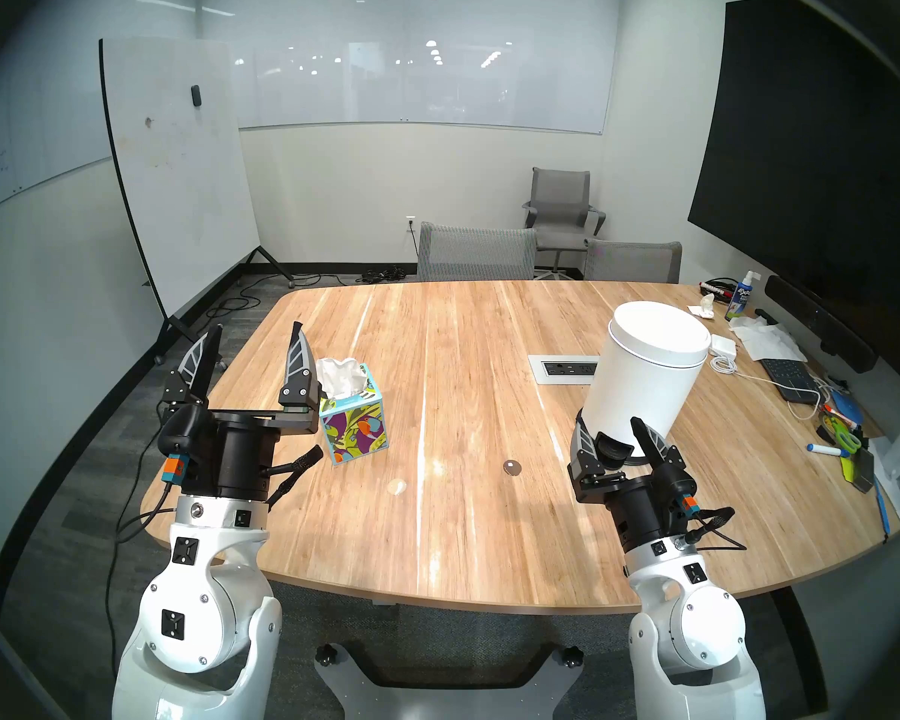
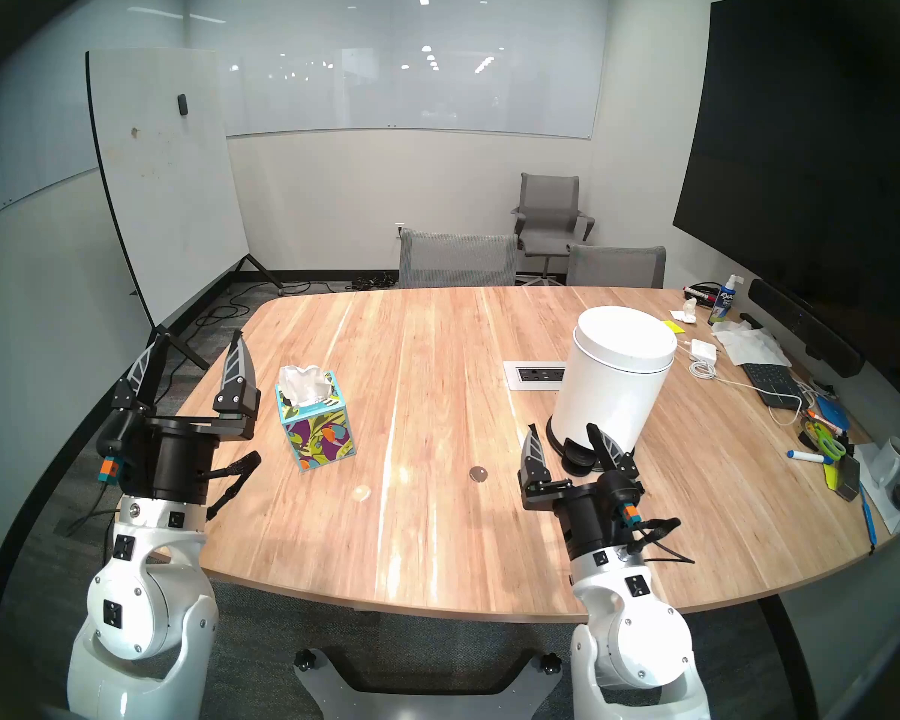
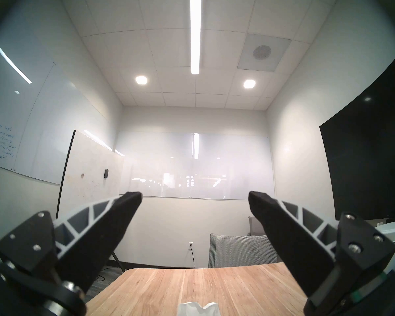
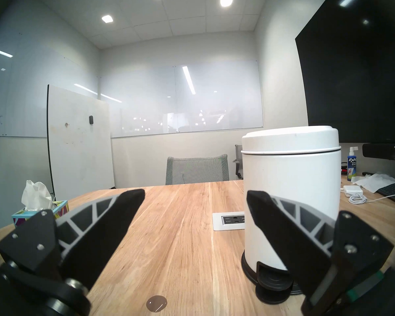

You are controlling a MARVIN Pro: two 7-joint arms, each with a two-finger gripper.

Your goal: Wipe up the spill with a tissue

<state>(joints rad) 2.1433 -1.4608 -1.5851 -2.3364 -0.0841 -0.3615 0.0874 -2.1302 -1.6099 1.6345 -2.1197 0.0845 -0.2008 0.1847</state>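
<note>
Nothing done yet: your left gripper (image 1: 253,347) and right gripper (image 1: 611,436) both gape empty. Tissue (image 1: 340,377) sits in its box (image 1: 354,428), centre-left; dark blot (image 1: 512,467) and pale blot (image 1: 398,486) unwiped, lower centre.

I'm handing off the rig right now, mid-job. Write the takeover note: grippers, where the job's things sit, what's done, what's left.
Left gripper: open, empty, raised beside the tissue box.
Right gripper: open, empty, in front of the white bin, near its pedal.
Tissue: sticking up from the box, untouched.
Spill: pale blot and dark blot on the table, between the arms, near the front edge.
Done: nothing yet.
Left: pull a tissue, wipe both blots.
</note>
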